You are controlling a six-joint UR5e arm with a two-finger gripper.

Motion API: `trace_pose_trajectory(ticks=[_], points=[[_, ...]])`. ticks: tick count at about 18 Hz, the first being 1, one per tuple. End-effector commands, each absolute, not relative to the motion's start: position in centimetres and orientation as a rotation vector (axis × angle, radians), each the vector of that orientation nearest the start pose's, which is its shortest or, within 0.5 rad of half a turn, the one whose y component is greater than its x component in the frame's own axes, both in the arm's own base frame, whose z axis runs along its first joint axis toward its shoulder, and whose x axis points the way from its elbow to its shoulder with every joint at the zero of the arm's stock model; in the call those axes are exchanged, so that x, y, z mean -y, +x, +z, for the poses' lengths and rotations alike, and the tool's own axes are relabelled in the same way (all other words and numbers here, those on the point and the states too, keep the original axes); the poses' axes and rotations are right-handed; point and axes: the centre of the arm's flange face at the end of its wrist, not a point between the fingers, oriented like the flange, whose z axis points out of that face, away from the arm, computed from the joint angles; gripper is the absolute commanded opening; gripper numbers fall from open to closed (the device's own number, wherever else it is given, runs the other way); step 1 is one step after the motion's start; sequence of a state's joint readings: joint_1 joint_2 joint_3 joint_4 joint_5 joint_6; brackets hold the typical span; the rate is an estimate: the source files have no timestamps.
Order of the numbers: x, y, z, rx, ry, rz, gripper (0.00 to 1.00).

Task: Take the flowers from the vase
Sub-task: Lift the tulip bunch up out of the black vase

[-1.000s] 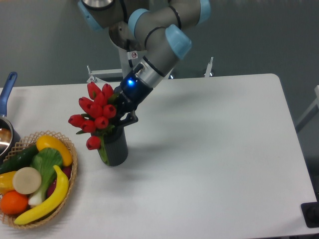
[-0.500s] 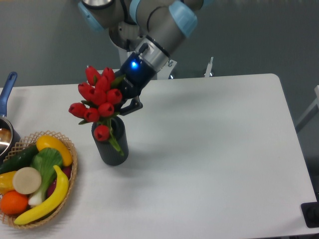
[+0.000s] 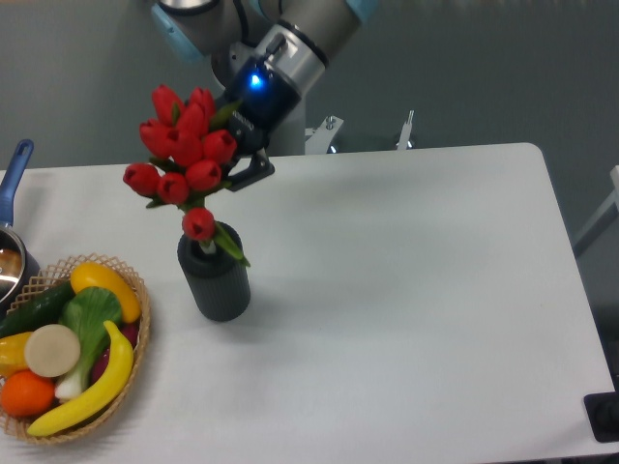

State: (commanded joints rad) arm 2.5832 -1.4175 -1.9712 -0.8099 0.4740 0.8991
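I've got a white table (image 3: 406,290) filling most of my view. At its left edge there's a wicker basket (image 3: 135,340) packed with produce: a banana (image 3: 97,387) curving along the front, a yellow pepper (image 3: 104,286) at the back, a leafy green (image 3: 89,319) beside a pale round slice (image 3: 51,350), an orange (image 3: 25,392) low left, a cucumber (image 3: 34,307) behind. Further left, a blue-handled pot (image 3: 14,208), partly cut off.

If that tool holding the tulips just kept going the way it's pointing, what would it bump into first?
The tool points down and to the left, already closed on the flowers. Going straight on, it would likely push through the bunch toward the vase, then perhaps the basket. Depth is hard to judge from one view.
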Motion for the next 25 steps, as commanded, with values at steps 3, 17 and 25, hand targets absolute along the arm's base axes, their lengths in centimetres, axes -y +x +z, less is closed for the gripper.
trace_pose_trajectory(ticks=[3, 17, 25], points=[[-40.8, -24.5, 51.2, -0.191, -1.969, -0.245, 0.24], [-32.5, -41.0, 53.8, 0.16, -1.934, -0.07, 0.24], [-29.4, -48.2, 50.3, 0.224, -1.948, -0.027, 0.24]])
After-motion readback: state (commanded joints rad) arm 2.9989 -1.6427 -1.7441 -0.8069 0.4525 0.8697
